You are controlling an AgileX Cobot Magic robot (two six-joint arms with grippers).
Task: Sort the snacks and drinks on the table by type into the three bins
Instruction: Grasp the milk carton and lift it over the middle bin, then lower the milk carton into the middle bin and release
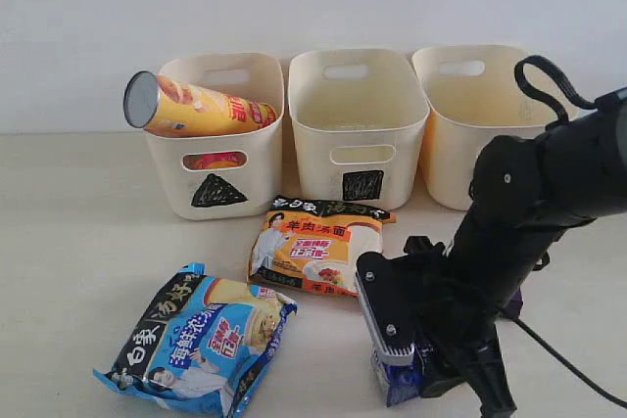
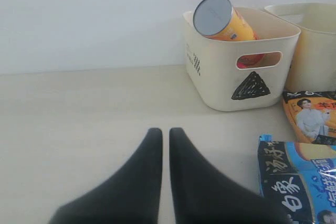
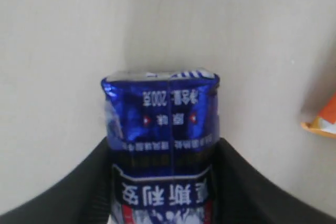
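Small blue-white carton (image 3: 160,114) sits between the two fingers of the right claw (image 3: 163,148), which presses on both of its long sides, so that claw is closed on it. The carton's long axis runs in line with the fingers, with its folded end sticking out past the tips. In the exterior view this is at the near right of the bench (image 1: 78,242). Whether the carton has cleared the bench cannot be told.

The left claw (image 2: 164,135) is out at the left of the scene with its fingers drawn almost together and nothing between them.

The three bins stand in a row at the far side. The triangle bin (image 1: 171,193) on the left holds the yellow chip tube (image 1: 196,110), which leans out over its rim. The middle bin (image 1: 313,163) and the right-hand bin (image 1: 451,154) look bare inside from here. The orange-white noodle bag (image 1: 313,247) and blue-white noodle bag (image 1: 206,340) lie flat on the bench, left of the right arm.

Tubes have the triangle bin and the bags probably go to the middle one, so the carton likely belongs in the right-hand bin. That bin lies straight back from the right claw, so the carry is up and away toward the far side, with no reach across.
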